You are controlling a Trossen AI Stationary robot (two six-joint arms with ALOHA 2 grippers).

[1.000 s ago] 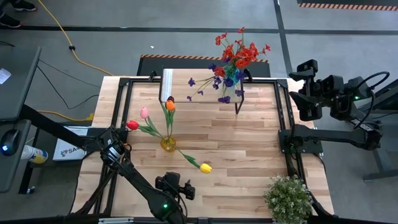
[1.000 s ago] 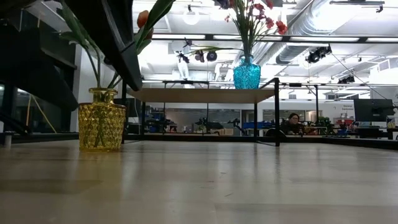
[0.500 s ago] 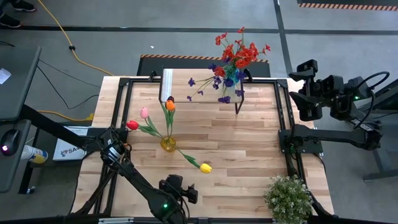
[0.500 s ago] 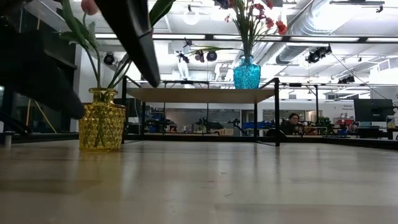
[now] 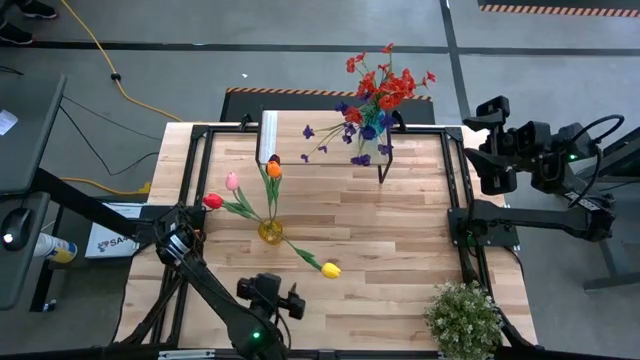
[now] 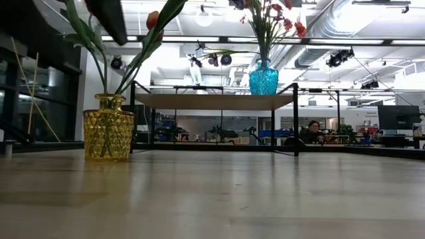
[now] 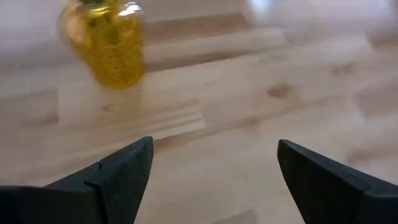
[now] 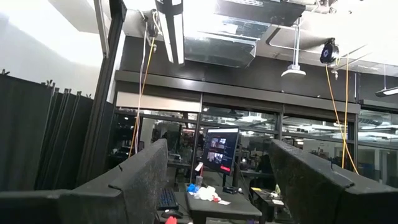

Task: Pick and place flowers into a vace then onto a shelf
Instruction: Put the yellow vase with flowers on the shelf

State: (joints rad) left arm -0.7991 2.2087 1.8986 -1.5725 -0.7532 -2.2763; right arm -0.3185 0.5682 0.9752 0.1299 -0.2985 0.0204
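Note:
A yellow glass vase [image 5: 270, 232] [image 6: 108, 126] stands on the table left of centre. Pink [image 5: 232, 181], red [image 5: 212, 201], orange [image 5: 274, 170] and yellow [image 5: 331, 269] tulips stand in it by their stems. A blue vase [image 6: 263, 78] with red and purple flowers [image 5: 378, 95] stands on the shelf [image 6: 216, 101] at the far side. My left gripper [image 5: 272, 292] [image 7: 214, 168] hovers open near the table's near edge, nearer than the yellow vase [image 7: 106, 43], with nothing between its fingers. My right gripper [image 5: 483, 135] [image 8: 217, 180] waits raised beyond the right edge, open and empty.
A bushy green potted plant [image 5: 463, 318] stands at the near right corner. The shelf's white strip [image 5: 268, 135] lies at its left end, and its black legs [image 6: 295, 119] stand on the tabletop. Bare wood [image 5: 400, 240] spreads right of the yellow vase.
My left gripper has risen and drifted toward the table's left edge; in the low view its arm has cleared out from in front of the vase. Its fingers stay open. The vase and tulips have kept still.

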